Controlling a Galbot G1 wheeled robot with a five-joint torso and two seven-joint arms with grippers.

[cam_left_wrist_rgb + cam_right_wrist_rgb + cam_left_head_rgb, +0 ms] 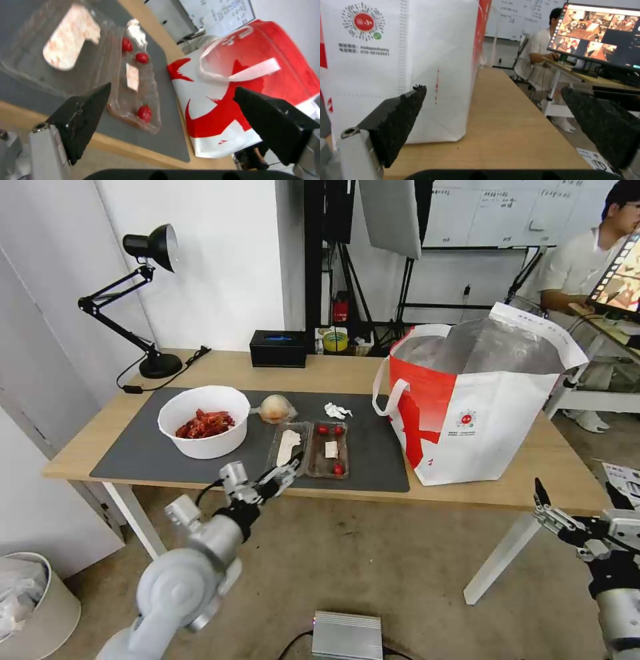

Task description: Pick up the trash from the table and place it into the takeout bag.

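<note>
On the table point(333, 370), the dark mat holds the trash: a white bowl of red shells point(203, 420), a wrapped tan lump point(275, 408), a crumpled tissue point(337, 411) and an opened clear clamshell tray with cherry tomatoes point(310, 448) point(133, 82). To the right of the mat stands the takeout bag point(480, 407) point(250, 82) point(403, 62), upright with its mouth open. My left gripper point(287, 470) point(171, 87) hovers open at the mat's front edge, just short of the tray. My right gripper point(575, 499) point(492, 88) is open and empty, off the table's front right corner, beside the bag.
A black desk lamp point(143, 293) and a black box point(279, 348) stand along the table's back edge. A bin point(33, 607) sits on the floor at the left and a silver box point(347, 637) below the table. Bare wood point(506, 125) lies right of the bag.
</note>
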